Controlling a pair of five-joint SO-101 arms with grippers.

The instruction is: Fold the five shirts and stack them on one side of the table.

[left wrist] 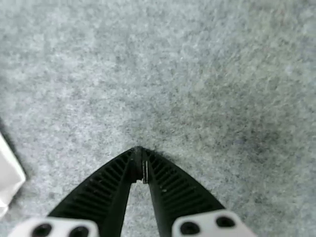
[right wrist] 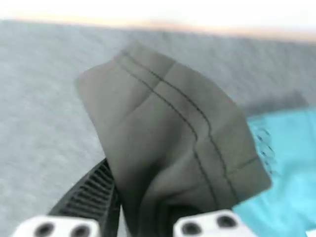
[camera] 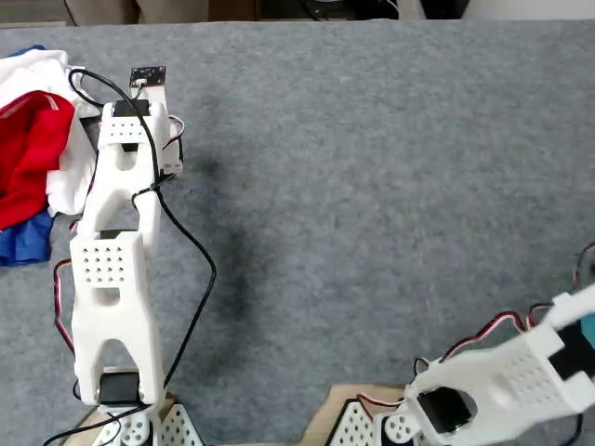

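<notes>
Grey felt covers the table (camera: 372,186), and its centre is bare.

**Positions**
- A loose pile lies at the far left edge: white shirt (camera: 61,190), red shirt (camera: 28,149) on top of it, blue shirt (camera: 23,243) at the near side.
- The left end effector (left wrist: 139,163) rests on bare felt just right of that pile. Its tips meet and it holds nothing. A white hem (left wrist: 7,182) shows beside it.
- The right end effector (right wrist: 140,217) is at the near right edge of the table, clamped on a bunched fold of the dark grey shirt (right wrist: 168,128). A teal shirt (right wrist: 286,168) lies just beside this one.

**Step in hand (judged):** move the dark grey shirt aside at the right edge and let it go there. No shirt looks folded yet, so the task is at an early stage.

**Procedure notes**
1. Lift before travelling, so the hanging cloth clears the teal shirt and does not drag it along.
2. Check the grip. The fabric is bunched and several layers may be caught, so release and retake a single edge near a shoulder or hem when the shirt is to be spread later.
3. Let the shirt go at the right edge, leaving the centre bare.
4. Once a shirt lies at the centre, open the left end effector and take the opposite edge, then pull gently to remove wrinkles before the first fold.
</notes>
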